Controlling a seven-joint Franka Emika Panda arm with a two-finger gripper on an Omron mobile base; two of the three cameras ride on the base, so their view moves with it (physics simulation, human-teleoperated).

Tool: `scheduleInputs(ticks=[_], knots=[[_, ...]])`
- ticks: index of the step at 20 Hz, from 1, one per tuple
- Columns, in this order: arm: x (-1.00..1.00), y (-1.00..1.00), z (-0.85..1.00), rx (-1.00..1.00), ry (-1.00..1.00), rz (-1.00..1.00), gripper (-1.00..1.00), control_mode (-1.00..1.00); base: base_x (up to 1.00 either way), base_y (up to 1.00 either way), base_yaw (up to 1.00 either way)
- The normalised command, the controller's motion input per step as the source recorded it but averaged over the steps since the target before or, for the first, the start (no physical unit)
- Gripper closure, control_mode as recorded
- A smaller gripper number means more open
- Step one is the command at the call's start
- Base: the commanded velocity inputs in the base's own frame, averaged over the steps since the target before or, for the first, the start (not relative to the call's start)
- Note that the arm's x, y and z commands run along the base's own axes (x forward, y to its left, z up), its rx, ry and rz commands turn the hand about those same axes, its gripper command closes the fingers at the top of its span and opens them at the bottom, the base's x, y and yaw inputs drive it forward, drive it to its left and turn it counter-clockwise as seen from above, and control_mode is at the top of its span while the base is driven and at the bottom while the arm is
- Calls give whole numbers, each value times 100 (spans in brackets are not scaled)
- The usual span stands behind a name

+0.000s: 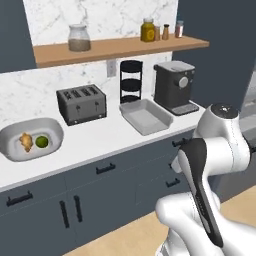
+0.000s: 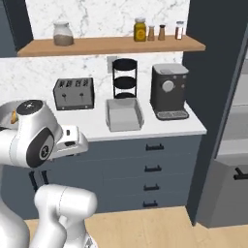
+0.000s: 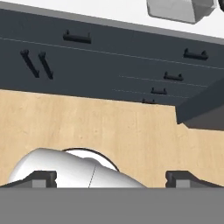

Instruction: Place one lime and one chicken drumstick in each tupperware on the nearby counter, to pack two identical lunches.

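Observation:
An oval white tupperware [image 1: 31, 138] sits at the left of the white counter [image 1: 100, 142] and holds one golden-brown chicken drumstick [image 1: 26, 141] beside one green lime [image 1: 42, 141]. The rectangular light-grey tupperware [image 1: 146, 116] lies empty near the counter's middle, also seen from the right [image 2: 124, 115] and at the top of the hand view [image 3: 179, 9]. My gripper [image 3: 116, 180] is open with nothing between its fingertips [image 3: 43, 179]. It is held back from the counter, looking at the wooden floor and the dark cabinet fronts.
A grey toaster [image 1: 81, 104], a black three-tier rack [image 1: 131, 80] and a dark coffee machine [image 1: 174, 87] stand along the back wall. A wooden shelf [image 1: 115, 49] with jars hangs above. A tall dark panel [image 2: 213, 97] closes the counter's right end.

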Motion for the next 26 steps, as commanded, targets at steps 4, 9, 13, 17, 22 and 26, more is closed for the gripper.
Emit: scheduleInputs(ticks=[4, 9, 13, 17, 22, 26], knots=[[0, 0, 0, 0, 0, 0, -100, 100, 0, -100, 0], [0, 0, 0, 0, 0, 0, -100, 100, 0, -100, 0], [0, 0, 0, 0, 0, 0, -100, 100, 0, -100, 3], [0, 0, 0, 0, 0, 0, -100, 100, 0, -100, 6], [0, 0, 0, 0, 0, 0, -100, 100, 0, -83, 8], [0, 0, 0, 0, 0, 0, -100, 100, 1, -60, 17]])
